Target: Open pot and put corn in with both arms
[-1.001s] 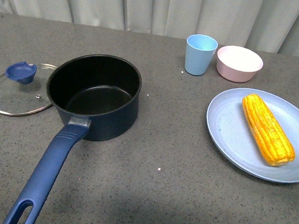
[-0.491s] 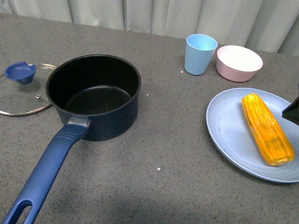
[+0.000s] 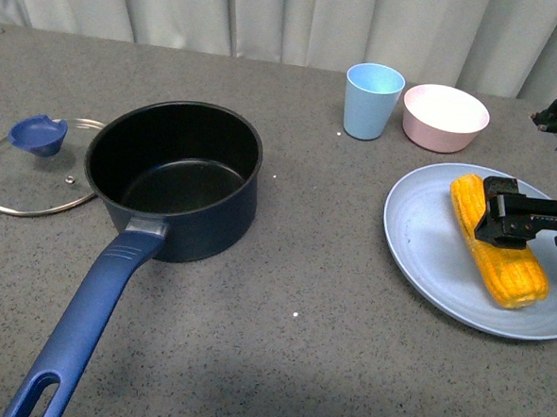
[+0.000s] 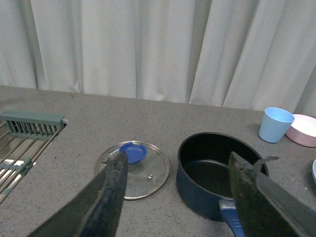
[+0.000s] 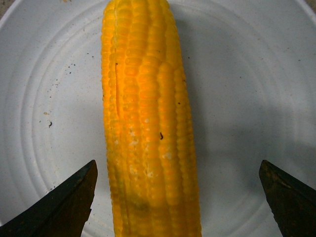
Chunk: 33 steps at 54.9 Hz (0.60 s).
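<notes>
Nearest the table's (image 3: 279, 360) front edge, toward the left corner, the pot's long blue handle (image 3: 82, 334) ends. The pot (image 3: 176, 179) itself sits further in, uncovered and with nothing in it. Its glass lid (image 3: 30, 170) lies flat just beside it toward the left edge, knob up.

By the right edge a pale blue plate (image 3: 427, 246) carries the corn (image 3: 499, 243). The cob lies along the plate, its long axis running from the near side away toward the far edge, angled a little.

The right gripper (image 3: 516, 215) hangs directly over the cob's middle. In the right wrist view its jaws are spread wide with the cob between them, neither finger touching, and they hold nothing. The closing line crosses the cob's length — judged well set for a grasp after a straight descent.

The left gripper (image 4: 176, 162) is out of the front view; its own camera shows it about half open and empty, facing pot and lid from well apart. So the right arm is the nearer to the corn.

At the far edge stand a light blue cup (image 3: 373, 101) and a pink bowl (image 3: 445, 118).
</notes>
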Motion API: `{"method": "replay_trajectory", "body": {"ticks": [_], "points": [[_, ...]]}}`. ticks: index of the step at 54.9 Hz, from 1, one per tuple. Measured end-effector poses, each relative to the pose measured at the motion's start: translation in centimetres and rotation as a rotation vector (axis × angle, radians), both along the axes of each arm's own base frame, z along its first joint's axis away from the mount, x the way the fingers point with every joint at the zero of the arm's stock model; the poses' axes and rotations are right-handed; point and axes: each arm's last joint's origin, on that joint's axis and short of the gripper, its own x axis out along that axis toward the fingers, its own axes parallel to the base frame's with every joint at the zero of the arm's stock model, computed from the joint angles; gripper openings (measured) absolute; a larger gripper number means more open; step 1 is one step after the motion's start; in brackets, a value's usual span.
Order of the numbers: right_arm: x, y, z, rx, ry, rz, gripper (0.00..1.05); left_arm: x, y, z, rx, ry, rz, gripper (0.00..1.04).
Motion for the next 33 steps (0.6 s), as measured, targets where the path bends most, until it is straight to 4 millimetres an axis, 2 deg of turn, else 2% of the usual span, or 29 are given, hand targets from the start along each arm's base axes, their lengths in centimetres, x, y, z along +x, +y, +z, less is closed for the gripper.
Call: {"method": "replay_trajectory", "body": {"ticks": [6, 9, 11, 12, 22, 33], "points": [[0.7, 0.4, -0.8, 0.003, 0.031, -0.001, 0.96, 0.0, 0.0, 0.0, 0.000, 0.000, 0.000, 0.83], [0.9, 0.6, -1.0, 0.004, 0.039, 0.002, 0.87, 0.0, 0.0, 0.0, 0.000, 0.000, 0.000, 0.96], [1.0, 0.7, -1.0, 0.006, 0.039, 0.002, 0.80, 0.0, 0.0, 0.0, 0.002, 0.000, 0.000, 1.00], [1.0, 0.8, -1.0, 0.007, 0.038, 0.003, 0.75, 0.0, 0.0, 0.0, 0.002, 0.000, 0.000, 0.99], [1.3, 0.9, -0.9, 0.009, 0.032, 0.002, 0.48, 0.0, 0.0, 0.0, 0.002, 0.000, 0.000, 0.98], [1.3, 0.8, -0.8, 0.028, 0.034, -0.009, 0.29, 0.0, 0.0, 0.0, 0.003, 0.000, 0.000, 0.98]]}}
